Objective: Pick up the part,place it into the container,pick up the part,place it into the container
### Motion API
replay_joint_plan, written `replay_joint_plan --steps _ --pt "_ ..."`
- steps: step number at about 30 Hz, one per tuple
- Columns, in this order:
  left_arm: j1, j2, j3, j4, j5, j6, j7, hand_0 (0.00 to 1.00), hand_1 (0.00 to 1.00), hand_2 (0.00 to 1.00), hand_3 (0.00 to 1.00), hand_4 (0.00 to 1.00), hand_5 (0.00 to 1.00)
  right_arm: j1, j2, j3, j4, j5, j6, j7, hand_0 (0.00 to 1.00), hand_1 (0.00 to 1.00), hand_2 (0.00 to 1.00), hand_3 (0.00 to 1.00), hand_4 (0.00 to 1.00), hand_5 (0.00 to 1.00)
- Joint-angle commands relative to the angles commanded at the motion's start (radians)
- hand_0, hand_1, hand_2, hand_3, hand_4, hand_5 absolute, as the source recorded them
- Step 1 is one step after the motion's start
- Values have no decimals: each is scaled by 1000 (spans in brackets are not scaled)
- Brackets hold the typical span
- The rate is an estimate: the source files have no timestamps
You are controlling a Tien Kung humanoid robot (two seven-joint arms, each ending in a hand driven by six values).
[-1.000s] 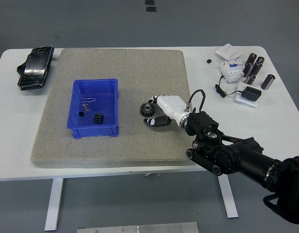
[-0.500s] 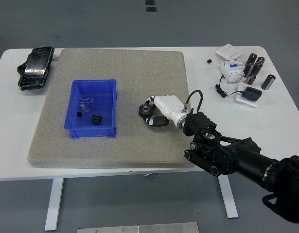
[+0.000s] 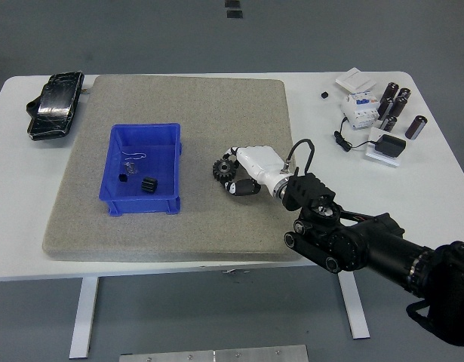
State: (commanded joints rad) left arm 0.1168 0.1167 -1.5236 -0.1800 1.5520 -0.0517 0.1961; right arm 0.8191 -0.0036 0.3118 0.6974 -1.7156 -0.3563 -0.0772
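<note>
A black gear sits at the fingertips of my right hand, just above the grey mat. The white hand comes in from the lower right on a black arm and its fingers curl around the gear. A blue bin stands on the mat to the left of the hand. It holds a small black gear, a tiny black piece and a thin wire clip. The left arm is out of view.
A black pouch lies at the table's far left. At the far right are several black cylinders, a white breaker unit, a white card and a black adapter with cable. A small black cube lies near them.
My right hand with the gear has moved slightly left toward the blue bin. The bin and the grey mat have also shifted slightly left; nothing else has moved.
</note>
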Motion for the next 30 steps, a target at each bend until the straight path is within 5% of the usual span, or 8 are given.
replay_joint_plan --steps 12,19,24,25,30 --pt "2 -1 2 0 -5 1 2 665 617 585 592 704 556 24 -1 57 208 -81 -10 -31 660 520 397 619 592 278" --pt "3 0 0 0 -1 1 3 666 617 585 592 705 557 44 4 13 334 -112 -16 -64 665 515 442 648 579 322" --pt "1 1 -1 0 1 1 4 666 617 585 592 705 557 56 4 -33 351 -135 0 -81 665 515 442 648 579 322" --pt "1 1 0 0 0 0 4 665 617 587 592 705 558 57 4 -40 348 -137 1 -82 742 646 666 695 600 347" --pt "0 0 0 0 1 0 4 665 617 587 592 705 558 58 4 -65 329 -141 5 -84 742 646 666 695 600 347"
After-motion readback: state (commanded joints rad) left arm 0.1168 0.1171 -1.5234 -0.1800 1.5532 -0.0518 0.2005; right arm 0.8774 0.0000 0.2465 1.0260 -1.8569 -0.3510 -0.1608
